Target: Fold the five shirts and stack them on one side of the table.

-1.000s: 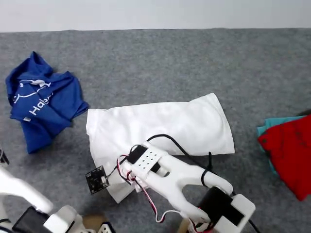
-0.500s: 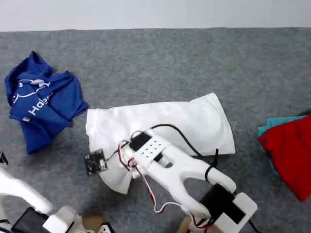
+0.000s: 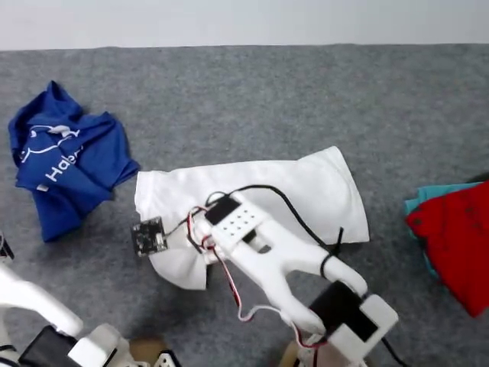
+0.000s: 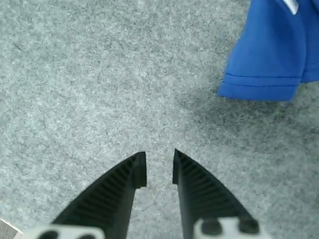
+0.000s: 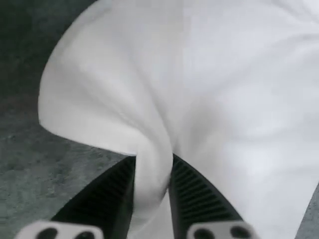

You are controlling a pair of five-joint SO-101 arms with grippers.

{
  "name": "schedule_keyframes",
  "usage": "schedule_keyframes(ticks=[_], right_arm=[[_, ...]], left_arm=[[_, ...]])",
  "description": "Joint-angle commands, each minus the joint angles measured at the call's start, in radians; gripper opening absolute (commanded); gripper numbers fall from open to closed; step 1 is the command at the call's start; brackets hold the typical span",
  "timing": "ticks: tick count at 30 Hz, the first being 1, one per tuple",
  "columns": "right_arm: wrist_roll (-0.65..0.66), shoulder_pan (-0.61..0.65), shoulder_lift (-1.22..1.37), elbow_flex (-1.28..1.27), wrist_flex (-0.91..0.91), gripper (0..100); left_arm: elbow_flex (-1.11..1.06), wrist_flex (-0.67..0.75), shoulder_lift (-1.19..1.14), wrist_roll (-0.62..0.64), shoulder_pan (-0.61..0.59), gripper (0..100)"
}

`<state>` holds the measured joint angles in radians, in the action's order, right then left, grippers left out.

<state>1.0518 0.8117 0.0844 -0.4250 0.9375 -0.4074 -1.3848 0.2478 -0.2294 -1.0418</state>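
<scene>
White shirt (image 3: 290, 191): partly folded, mid-table toward the near edge, its near-left corner bunched into a fold. Right gripper (image 5: 152, 172): jaws clamped on that fold of white cloth. Left gripper (image 4: 159, 167): jaws slightly parted, holding nothing, over bare grey table (image 3: 267, 92) near the blue shirt (image 3: 65, 157), which is crumpled by the left edge. Red shirt (image 3: 454, 237): right edge, lying on a teal shirt (image 3: 425, 197)
</scene>
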Motion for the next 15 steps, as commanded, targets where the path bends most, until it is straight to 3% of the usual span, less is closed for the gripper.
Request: schedule_keyframes(ticks=[1, 15], right_arm=[[-0.009, -0.028, 0.076, 0.178, 0.05, 5.7], [-0.075, -0.093, 0.415, 0.749, 0.334, 5.8]], left_arm=[[0.002, 0.012, 0.032, 0.006, -0.002, 10], [-0.07, 0.058, 0.037, 0.003, -0.002, 10]])
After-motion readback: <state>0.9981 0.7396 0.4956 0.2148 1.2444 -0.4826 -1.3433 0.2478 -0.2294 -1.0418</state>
